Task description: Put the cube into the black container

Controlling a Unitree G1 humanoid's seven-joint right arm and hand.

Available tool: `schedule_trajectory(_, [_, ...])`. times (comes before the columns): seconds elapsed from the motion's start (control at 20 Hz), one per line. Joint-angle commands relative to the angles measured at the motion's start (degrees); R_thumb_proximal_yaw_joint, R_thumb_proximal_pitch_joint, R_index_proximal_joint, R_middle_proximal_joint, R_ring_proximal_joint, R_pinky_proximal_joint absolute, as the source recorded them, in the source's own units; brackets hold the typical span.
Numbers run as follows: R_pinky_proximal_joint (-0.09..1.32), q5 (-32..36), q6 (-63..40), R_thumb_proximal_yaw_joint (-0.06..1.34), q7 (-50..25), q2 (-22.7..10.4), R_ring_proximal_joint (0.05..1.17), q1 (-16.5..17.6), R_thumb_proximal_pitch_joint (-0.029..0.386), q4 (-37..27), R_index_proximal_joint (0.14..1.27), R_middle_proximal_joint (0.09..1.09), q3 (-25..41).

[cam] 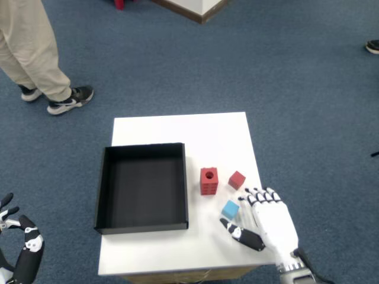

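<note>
A small light-blue cube (230,209) lies on the white table (177,127), right of the black container (142,184). My right hand (267,222) hovers just right of the blue cube, palm down and open. Its fingertips reach up beside the cube and its thumb (241,232) lies just below it; I cannot tell if they touch. A small red cube (237,180) sits beyond the fingers. A taller red block with a hole on top (208,181) stands left of it, close to the container's right wall. The container is empty.
My left hand (21,248) hangs off the table at the lower left. A person's legs and shoes (70,99) stand on the blue carpet beyond the table's far left corner.
</note>
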Motion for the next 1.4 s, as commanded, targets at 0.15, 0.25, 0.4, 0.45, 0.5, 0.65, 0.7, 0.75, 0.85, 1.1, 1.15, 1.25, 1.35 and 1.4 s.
schedule_trajectory(0.15, [0.24,1.63,-1.81,0.21,-0.75,-0.21,0.31,-2.49,-0.018,-1.9,0.54,0.3,-0.95])
schedule_trajectory(0.25, [0.25,1.43,-1.9,0.21,-1.09,-0.14,0.31,-2.78,-0.018,-2.17,0.54,0.3,-0.91])
schedule_trajectory(0.4, [0.25,1.12,-1.86,0.21,-1.3,0.04,0.3,-3.18,-0.018,-2.27,0.53,0.3,-0.82])
schedule_trajectory(0.45, [0.25,1.04,-1.84,0.21,-1.39,0.08,0.3,-3.33,-0.019,-2.3,0.53,0.3,-0.8])
schedule_trajectory(0.5, [0.25,0.91,-1.82,0.21,-1.58,0.19,0.3,-3.63,-0.019,-2.39,0.53,0.3,-0.76])
schedule_trajectory(0.65, [0.25,0.38,-1.41,0.2,-1.97,0.38,0.3,-4.27,-0.018,-2.45,0.53,0.3,-0.47])
schedule_trajectory(0.7, [0.25,0.15,-1.12,0.2,-2.07,0.37,0.3,-4.3,-0.018,-2.4,0.53,0.3,-0.32])
schedule_trajectory(0.75, [0.26,-0.16,-0.78,0.2,-2.32,0.33,0.31,-4.19,-0.018,-2.31,0.53,0.3,-0.13])
schedule_trajectory(0.85, [0.26,-0.5,-0.41,0.2,-2.59,0.33,0.31,-4.05,-0.018,-2.21,0.53,0.31,0.06])
schedule_trajectory(1.1, [0.27,-1.1,0.4,0.2,-3.05,0.15,0.31,-3.87,-0.017,-1.98,0.53,0.32,0.23])
schedule_trajectory(1.15, [0.28,-1.22,0.41,0.2,-3.29,0.07,0.31,-3.76,-0.017,-1.98,0.53,0.32,0.26])
schedule_trajectory(1.25, [0.27,-1.45,0.45,0.2,-3.64,-0.12,0.31,-3.39,-0.017,-1.93,0.53,0.32,0.33])
schedule_trajectory(1.35, [0.27,-1.64,0.63,0.2,-3.73,-0.33,0.31,-2.9,-0.017,-1.74,0.53,0.32,0.38])
schedule_trajectory(1.4, [0.27,-1.68,0.68,0.2,-3.65,-0.43,0.31,-2.74,-0.017,-1.64,0.53,0.32,0.38])
